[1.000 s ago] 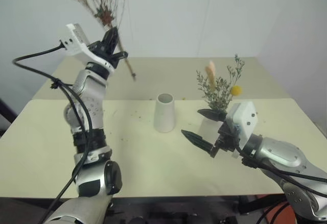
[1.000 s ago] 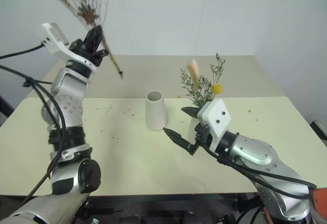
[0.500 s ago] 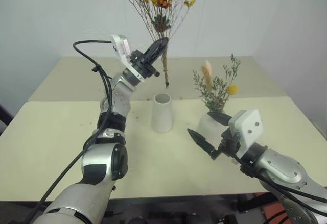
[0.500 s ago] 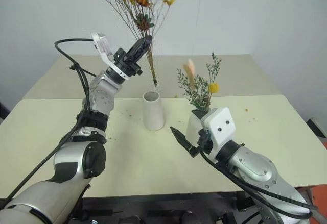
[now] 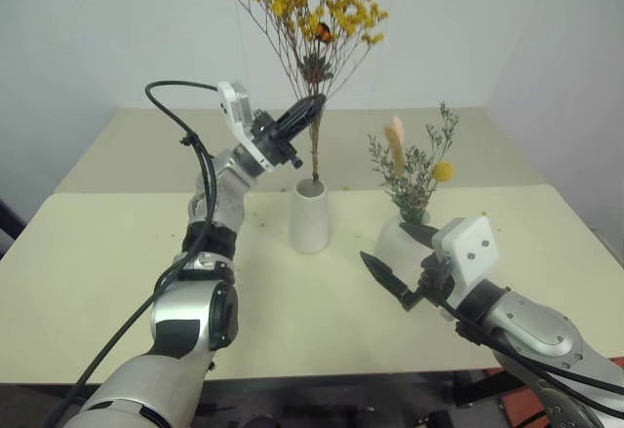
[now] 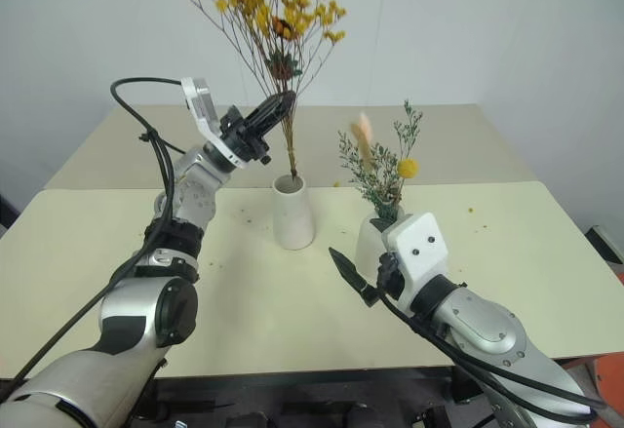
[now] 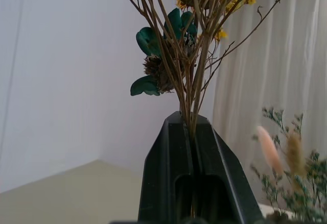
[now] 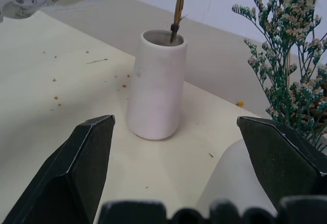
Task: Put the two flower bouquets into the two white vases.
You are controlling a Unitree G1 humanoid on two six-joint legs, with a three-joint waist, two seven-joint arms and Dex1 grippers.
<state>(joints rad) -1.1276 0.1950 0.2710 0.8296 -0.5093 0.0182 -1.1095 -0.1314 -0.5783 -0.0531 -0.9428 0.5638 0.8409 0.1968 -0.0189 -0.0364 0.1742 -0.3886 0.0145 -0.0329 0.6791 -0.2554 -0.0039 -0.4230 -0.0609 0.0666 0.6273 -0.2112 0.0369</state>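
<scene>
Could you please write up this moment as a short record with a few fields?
yellow bouquet: upright, stem tips at the mouth of the tall vase
tall vase: standing mid-table
left claw: shut on the yellow bouquet's stems, above the tall vase
grey-green bouquet: standing in the squat vase
squat vase: right of the tall vase
right claw: open, holding nothing, beside the squat vase
table: scattered flower crumbs

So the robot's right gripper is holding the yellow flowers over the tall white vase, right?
Not quite. It is the left gripper that holds the yellow flowers over the tall white vase, as the left eye view shows. The right gripper is open, with nothing in it.
</scene>
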